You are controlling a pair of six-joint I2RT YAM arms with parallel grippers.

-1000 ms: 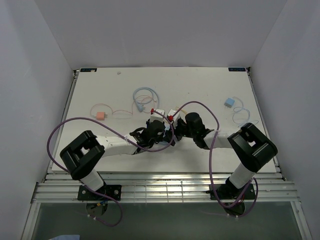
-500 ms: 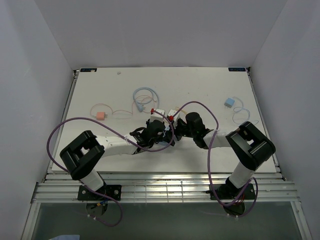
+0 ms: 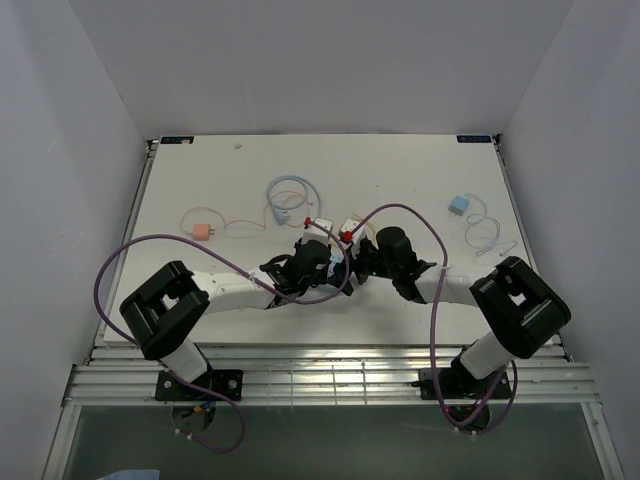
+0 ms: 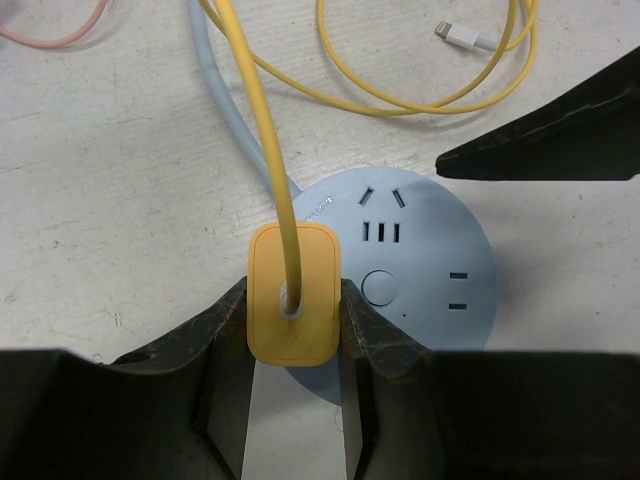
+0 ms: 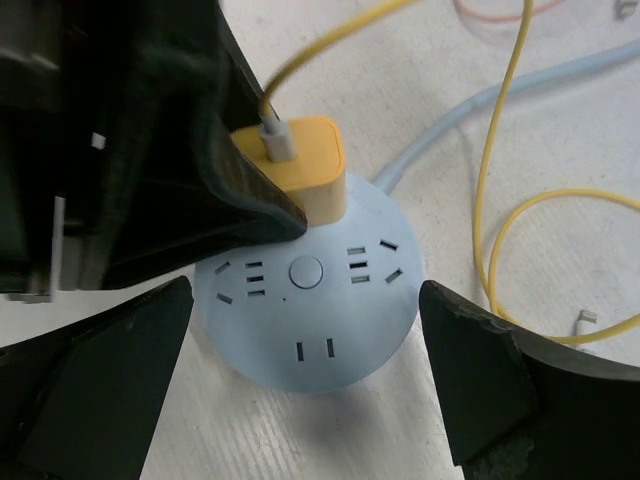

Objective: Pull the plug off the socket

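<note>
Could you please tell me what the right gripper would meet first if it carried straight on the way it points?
Probably the socket, lying between the open fingers of the right gripper; depth is unclear.

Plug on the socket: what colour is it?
The plug is yellow-orange, set against the light-blue socket. The left wrist view shows it best.

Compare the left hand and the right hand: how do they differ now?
The left hand is shut on the yellow plug; the right hand is open and holds nothing. The left hand's fingers press the plug's two sides; the right hand's fingers stand wide apart on either side of the blue socket. Both hands are low over the socket.
</note>
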